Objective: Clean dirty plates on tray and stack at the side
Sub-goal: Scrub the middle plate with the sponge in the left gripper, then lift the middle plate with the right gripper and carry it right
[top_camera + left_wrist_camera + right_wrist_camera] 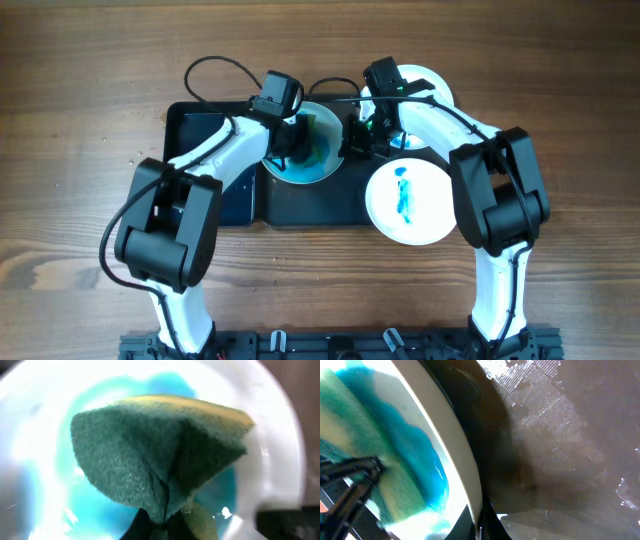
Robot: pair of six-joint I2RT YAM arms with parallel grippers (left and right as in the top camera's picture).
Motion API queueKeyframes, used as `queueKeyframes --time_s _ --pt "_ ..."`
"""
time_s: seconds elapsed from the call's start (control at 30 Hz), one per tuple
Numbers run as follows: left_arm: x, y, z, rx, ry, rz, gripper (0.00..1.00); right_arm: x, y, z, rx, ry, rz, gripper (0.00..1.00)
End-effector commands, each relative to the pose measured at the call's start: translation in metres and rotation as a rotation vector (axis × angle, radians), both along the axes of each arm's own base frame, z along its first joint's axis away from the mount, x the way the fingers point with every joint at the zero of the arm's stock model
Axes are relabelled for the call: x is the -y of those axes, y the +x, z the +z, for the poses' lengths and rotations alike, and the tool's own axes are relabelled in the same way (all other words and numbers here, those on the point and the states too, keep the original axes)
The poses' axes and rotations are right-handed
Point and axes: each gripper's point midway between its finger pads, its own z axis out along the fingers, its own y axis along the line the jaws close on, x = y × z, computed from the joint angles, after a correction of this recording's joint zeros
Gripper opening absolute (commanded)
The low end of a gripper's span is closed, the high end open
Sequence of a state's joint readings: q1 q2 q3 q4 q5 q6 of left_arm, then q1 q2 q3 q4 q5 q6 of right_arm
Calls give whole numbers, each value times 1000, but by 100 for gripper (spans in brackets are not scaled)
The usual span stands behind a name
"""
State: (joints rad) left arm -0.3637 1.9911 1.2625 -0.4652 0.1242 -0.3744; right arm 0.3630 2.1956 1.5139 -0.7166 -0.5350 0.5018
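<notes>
Overhead: both the left end effector [295,141] and right end effector [360,135] work at the blue-smeared white round plate [304,172] on the black rectangular tray [310,205]. Left wrist: left clamps a folded green-yellow sponge [160,462]. Right wrist: right's closed on the plate rim, bracing the plate.

place: robot lab bench | mounts: two white-and-black arms [170,220] on a black rail [300,345] at the wooden table [60,150] edge | wiring: loose cables [215,65] | props: black tray [310,205], plates [407,200] smeared bright blue
</notes>
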Motion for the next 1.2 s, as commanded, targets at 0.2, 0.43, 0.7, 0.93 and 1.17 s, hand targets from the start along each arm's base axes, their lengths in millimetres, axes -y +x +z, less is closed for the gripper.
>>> queueKeyframes --time_s 0.2,0.43,0.7,0.93,1.17 --pt "48 -93 -3 -342 -263 -279 4 -3 -11 -14 -43 -4 16 4" --pt "51 -57 4 -206 -317 -261 4 -3 -11 -14 -45 -5 17 4" --pt "-44 32 28 12 -49 92 4 -3 -11 -14 -46 -5 16 4" --pt "-57 17 126 -10 -42 111 4 18 -5 -4 26 -133 23 4" --pt "-108 -1 171 15 -43 223 4 56 1 82 320 -447 49 4"
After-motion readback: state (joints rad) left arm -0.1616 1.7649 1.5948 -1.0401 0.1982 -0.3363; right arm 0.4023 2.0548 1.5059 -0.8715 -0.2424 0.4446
